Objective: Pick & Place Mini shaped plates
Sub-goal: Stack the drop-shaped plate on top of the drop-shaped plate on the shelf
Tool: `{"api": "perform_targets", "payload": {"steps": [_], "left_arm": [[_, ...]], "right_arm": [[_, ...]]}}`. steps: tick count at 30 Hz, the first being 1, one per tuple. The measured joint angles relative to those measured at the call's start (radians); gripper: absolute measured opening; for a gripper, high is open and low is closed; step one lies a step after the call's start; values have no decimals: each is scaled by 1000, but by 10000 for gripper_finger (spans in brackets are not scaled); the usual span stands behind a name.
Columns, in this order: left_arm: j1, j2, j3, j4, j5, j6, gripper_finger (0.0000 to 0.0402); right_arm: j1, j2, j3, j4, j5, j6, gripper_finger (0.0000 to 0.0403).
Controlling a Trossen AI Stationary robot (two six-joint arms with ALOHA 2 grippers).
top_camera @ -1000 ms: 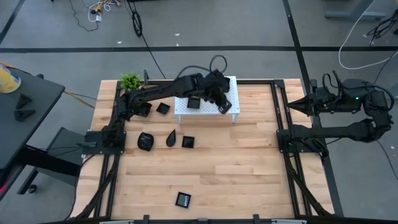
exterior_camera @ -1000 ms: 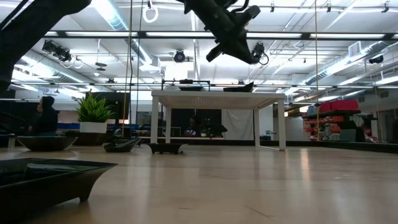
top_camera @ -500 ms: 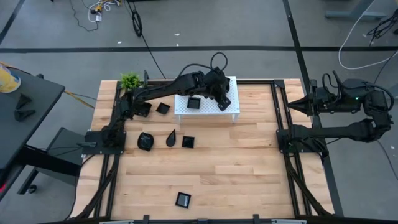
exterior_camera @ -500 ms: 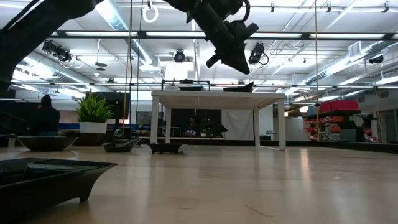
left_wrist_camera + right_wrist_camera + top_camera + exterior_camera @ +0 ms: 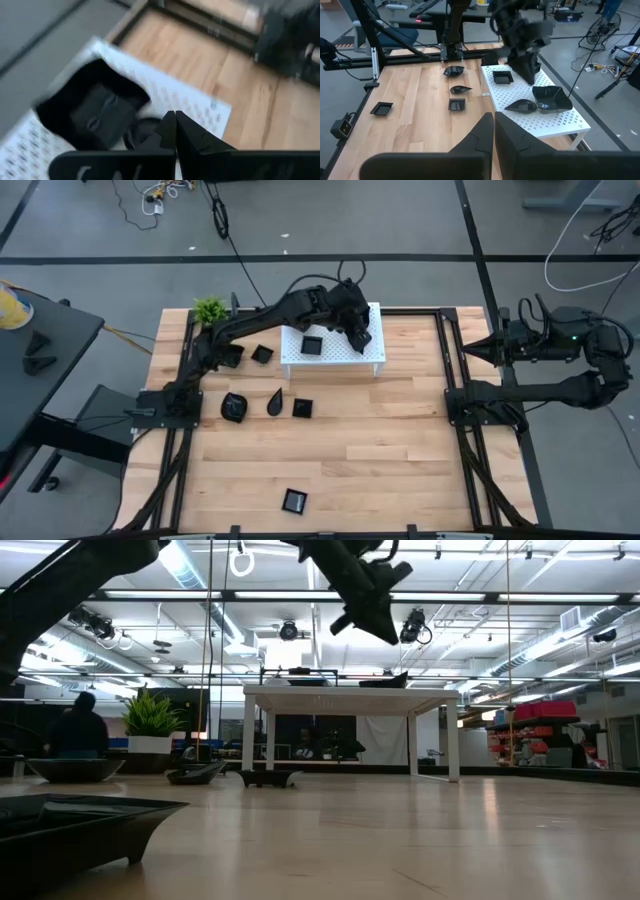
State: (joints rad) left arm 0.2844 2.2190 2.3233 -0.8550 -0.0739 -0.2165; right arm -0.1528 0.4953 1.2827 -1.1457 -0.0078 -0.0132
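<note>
Three mini shaped plates, glossy black, sit on the white perforated stand (image 5: 336, 357): a square one (image 5: 502, 77), a teardrop one (image 5: 522, 105) and a wavy-edged one (image 5: 551, 98). Several more lie on the wooden table to the stand's left and in front of it, such as a teardrop (image 5: 276, 400) near the stand and a square one (image 5: 293, 500) near the front edge. My left gripper (image 5: 175, 119) hangs shut and empty above the stand's right part (image 5: 384, 636). My right gripper (image 5: 493, 120) rests shut at the table's right edge, away from the plates.
A small green potted plant (image 5: 209, 310) stands at the table's far left corner. Black frame rails (image 5: 455, 395) run along both sides of the table. Bare wood lies between the stand and the right rail. A person (image 5: 78, 730) shows in the room behind.
My left gripper, shut and empty throughout, has drawn a little toward the table's far edge above the stand, risen slightly and rolled a bit. The plates have stayed where they were.
</note>
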Motion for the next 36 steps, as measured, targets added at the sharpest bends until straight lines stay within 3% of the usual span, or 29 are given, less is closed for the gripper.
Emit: {"api": "perform_targets", "payload": {"steps": [16,36], "left_arm": [[-3,72,-3,-65,71,3,1],[4,72,-2,-56,26,46,1]], "right_arm": [[0,0,0,0,0,0,20],[0,0,0,0,0,0,20]]}}
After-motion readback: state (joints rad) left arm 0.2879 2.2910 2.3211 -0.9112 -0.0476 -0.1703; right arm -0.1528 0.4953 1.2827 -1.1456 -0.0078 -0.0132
